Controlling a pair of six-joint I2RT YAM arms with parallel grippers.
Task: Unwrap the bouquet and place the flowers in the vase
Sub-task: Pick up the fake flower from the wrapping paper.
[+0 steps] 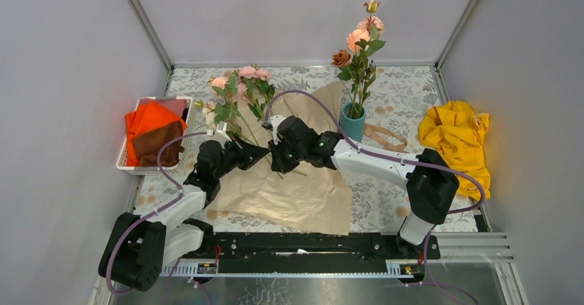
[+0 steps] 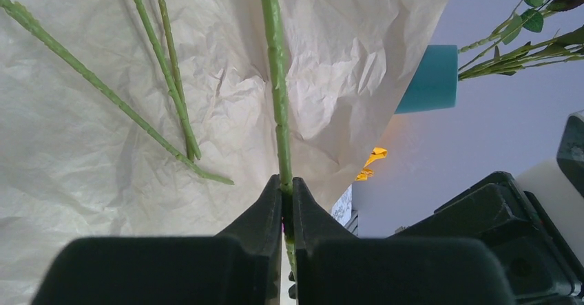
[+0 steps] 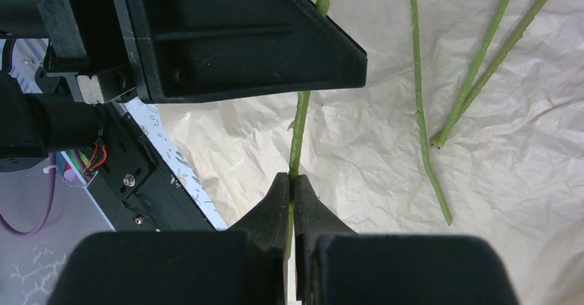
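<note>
One stem (image 2: 275,78), pinched by left gripper (image 2: 286,188) and right gripper (image 3: 290,184) alike, runs toward eleven o'clock; the vase (image 1: 352,122) stands at two o'clock, nearer the right arm.

both arms reach forward from their bases and bend inward at the elbows, so the left gripper (image 1: 256,155) and the right gripper (image 1: 277,159) meet almost tip to tip at mid-table. the left jaws are pressed together on a thin flower stem (image 2: 277,78); the right jaws are likewise clamped on a stem, just beside the left's fingers (image 3: 275,50)
</note>
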